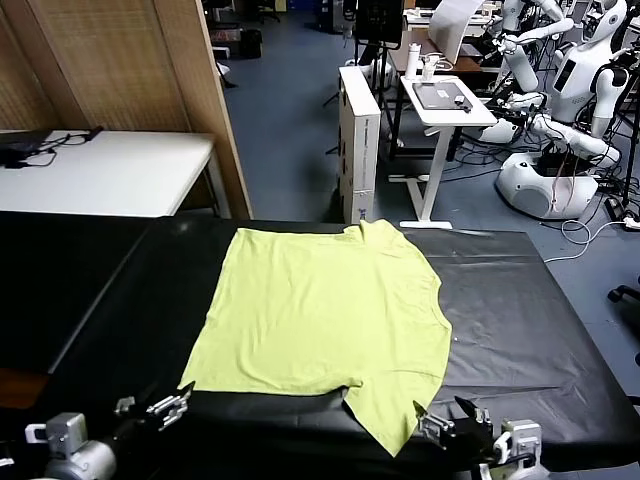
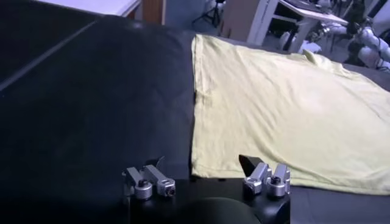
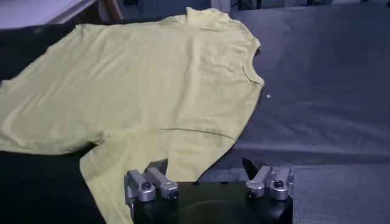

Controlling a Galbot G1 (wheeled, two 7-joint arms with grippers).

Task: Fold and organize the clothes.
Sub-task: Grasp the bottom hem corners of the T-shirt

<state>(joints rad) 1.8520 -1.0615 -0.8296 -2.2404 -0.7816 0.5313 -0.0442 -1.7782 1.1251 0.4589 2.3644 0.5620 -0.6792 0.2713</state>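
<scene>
Because the T-shirt point(image 1: 325, 315) lies spread flat in the middle of the head frame on the black table point(image 1: 520, 300), with its collar toward the right of the frame and its hem toward the left, any fold has to start from a clean pinch at an edge, and that is where I judge the trouble could come. The near sleeve point(image 1: 390, 415) points down toward the bottom edge of the frame and hangs close to the table's front lip, so a careless drag could pull it over the edge. The far sleeve point(image 1: 375, 232) sits at the top centre, a long reach away. The right gripper point(image 1: 448, 422) waits at lower right just beside the near sleeve, jaws apart and empty; its wrist view shows the sleeve cloth right under its fingertips point(image 3: 157, 170). If it closes too shallow it may miss the thin cloth, and too deep it may scrape the table cover. The left gripper point(image 1: 160, 407) hovers at lower left near the hem corner point(image 2: 196, 170), also spread wide and holding nothing. If the two lift unevenly, the shirt would likely skew or bunch. Behind the table stand a white desk point(image 1: 110, 170), a wooden screen point(image 1: 130, 70) and other robots point(image 1: 570, 100), all well apart.
</scene>
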